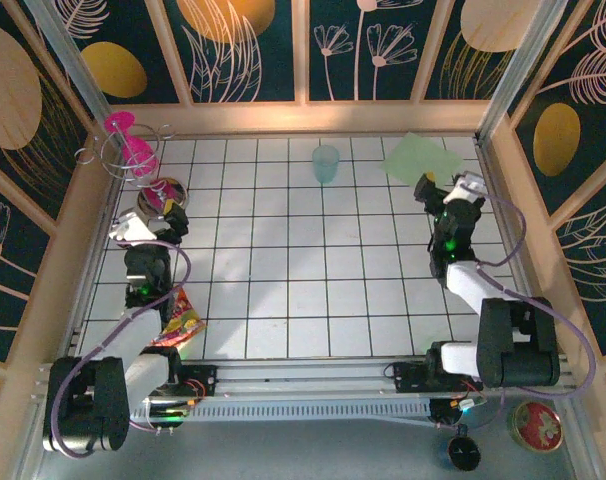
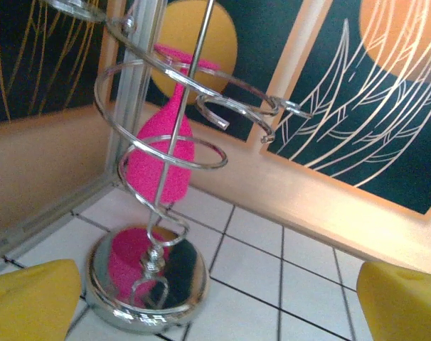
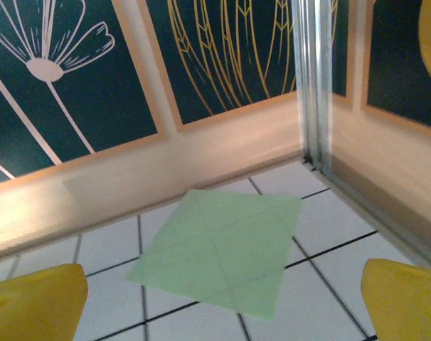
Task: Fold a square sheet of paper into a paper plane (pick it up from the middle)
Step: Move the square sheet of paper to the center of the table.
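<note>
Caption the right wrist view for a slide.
Open right gripper facing the light green square sheet of paper, lying flat on the tiled table.

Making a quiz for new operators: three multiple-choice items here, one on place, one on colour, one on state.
1. The square sheet of paper lies: A) far right corner B) table centre C) near left edge
2. The piece inside the spiral stand is: A) blue B) pink C) white
3. The right gripper is: A) open, empty B) shut on the sheet C) shut, empty
Key: 1A, beside the corner post; 2B, bright pink among its wires; 3A, fingers wide apart, sheet flat ahead.
</note>
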### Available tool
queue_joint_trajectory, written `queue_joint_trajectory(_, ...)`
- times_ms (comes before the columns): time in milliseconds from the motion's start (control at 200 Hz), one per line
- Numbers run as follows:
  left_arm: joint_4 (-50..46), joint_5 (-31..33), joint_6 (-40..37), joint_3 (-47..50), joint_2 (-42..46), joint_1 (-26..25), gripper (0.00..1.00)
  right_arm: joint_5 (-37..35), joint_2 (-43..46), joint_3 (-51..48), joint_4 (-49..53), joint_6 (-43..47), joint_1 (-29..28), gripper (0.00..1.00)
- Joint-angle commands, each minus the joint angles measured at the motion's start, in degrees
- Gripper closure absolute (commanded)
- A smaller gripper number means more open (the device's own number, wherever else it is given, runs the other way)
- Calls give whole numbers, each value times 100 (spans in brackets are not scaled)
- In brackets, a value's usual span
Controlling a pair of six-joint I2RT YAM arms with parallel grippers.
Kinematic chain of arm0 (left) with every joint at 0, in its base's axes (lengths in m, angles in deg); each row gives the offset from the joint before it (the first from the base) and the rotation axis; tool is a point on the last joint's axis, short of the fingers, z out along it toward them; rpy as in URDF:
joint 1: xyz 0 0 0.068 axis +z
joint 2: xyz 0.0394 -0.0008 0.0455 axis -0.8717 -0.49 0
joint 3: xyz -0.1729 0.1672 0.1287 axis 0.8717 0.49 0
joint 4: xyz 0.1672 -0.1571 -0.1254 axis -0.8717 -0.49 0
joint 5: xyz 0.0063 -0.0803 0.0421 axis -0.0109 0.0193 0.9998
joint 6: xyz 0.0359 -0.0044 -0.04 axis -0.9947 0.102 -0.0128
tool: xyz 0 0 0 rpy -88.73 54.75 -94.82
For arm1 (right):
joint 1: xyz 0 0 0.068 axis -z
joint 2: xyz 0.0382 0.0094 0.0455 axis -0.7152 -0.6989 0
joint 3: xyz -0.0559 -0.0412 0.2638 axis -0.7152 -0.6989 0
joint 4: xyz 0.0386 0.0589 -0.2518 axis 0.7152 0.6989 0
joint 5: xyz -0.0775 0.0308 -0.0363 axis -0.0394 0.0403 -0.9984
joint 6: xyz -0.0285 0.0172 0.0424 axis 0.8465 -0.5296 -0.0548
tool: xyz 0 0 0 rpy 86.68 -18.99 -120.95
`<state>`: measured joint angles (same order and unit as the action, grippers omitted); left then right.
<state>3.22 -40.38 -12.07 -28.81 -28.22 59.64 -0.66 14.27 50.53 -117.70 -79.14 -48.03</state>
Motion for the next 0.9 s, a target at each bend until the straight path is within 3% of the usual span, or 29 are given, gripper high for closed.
queue_joint_trajectory(0, -1734, -218, 1033, -509, 211, 43, 1, 341, -114, 657, 1846, -1022, -26, 1)
queue_joint_trajectory(165, -2207, -1376, 1304, -805, 210, 43, 1, 1300, -1085, 2182, 3584, -1665, 48, 1)
queue_joint_trajectory(390, -2238, -2909, 2070, -1181, -434, -43, 5, 1855, -2415, 3612, 4520, -2210, 321, 5)
queue_joint_trajectory(516, -2316, -2793, 2139, -1472, -783, -583, 6, 2490, -2998, 4092, 4488, -2452, 590, 12)
queue_joint_trajectory(896, -1893, -2691, 2671, -2730, -2790, -2089, 8, 2542, -4874, 6042, 5233, -2603, 911, 22)
